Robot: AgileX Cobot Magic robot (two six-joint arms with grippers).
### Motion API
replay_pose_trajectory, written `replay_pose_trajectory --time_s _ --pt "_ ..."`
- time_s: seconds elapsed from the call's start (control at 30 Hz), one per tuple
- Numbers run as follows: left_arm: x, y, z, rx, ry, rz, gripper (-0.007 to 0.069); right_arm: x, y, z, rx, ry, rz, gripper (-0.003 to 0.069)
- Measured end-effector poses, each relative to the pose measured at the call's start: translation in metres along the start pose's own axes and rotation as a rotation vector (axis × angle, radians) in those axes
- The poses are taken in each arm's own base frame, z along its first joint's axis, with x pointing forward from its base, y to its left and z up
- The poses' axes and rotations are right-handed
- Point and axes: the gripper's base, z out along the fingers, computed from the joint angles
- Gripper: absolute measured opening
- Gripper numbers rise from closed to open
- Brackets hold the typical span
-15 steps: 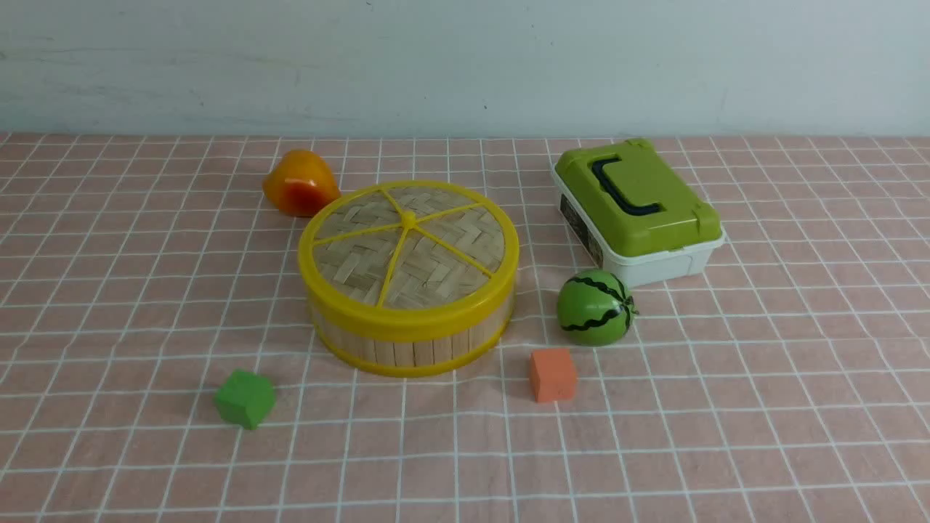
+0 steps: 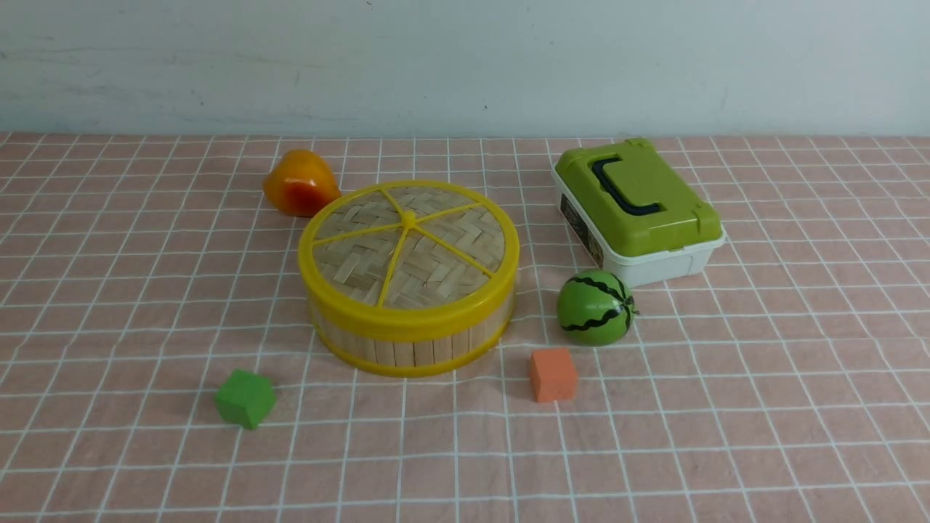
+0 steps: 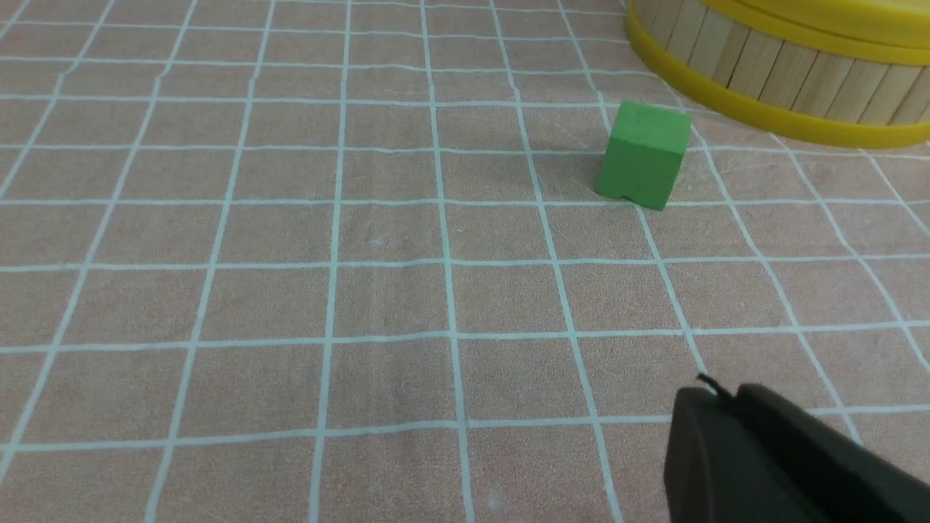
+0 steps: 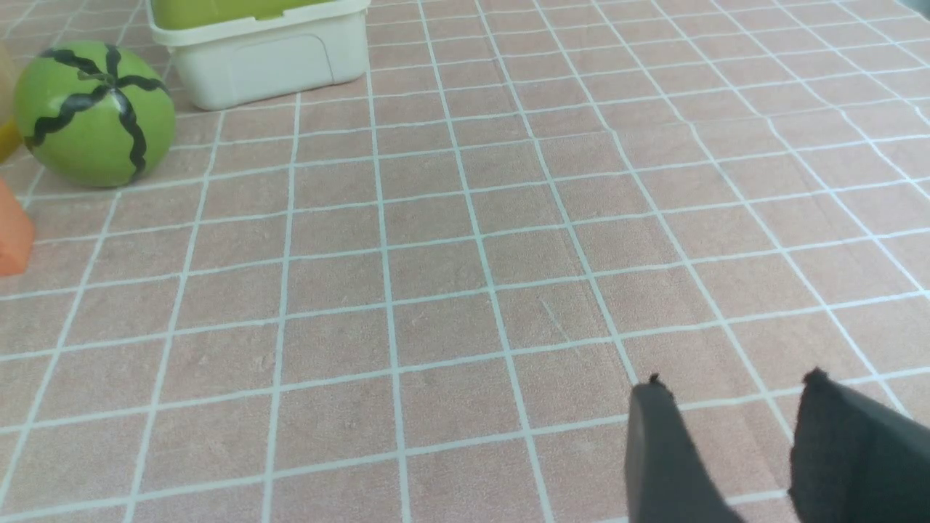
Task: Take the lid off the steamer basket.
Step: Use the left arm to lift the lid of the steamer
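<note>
Pink checked cloth point(image 2: 145, 305): the lid point(image 2: 436, 269) sits on the basket point(image 2: 414, 352), hiding its inside. The box point(image 2: 639, 211), right of the basket, is closed. Left gripper point(image 3: 730, 398) is pinched together and empty; right gripper point(image 4: 734, 385) is slightly parted and empty.

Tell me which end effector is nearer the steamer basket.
Left, probably. The left end effector faces the steamer basket just past the green cube; the right end effector is farther out, with the watermelon between.

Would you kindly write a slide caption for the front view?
Lid seated on the steamer basket, among a watermelon, orange fruit, green cube, orange cube and green-topped box.
</note>
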Motion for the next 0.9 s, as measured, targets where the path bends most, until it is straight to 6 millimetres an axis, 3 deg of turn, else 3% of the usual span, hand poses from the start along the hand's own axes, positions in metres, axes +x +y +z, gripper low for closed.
replay_pose_trajectory --time_s 0.9 --pt "-0.0017 0.0002 0.0 -0.003 -0.018 0.011 0.0043 0.0 0.0 0.0 0.0 0.0 0.0 0.0241"
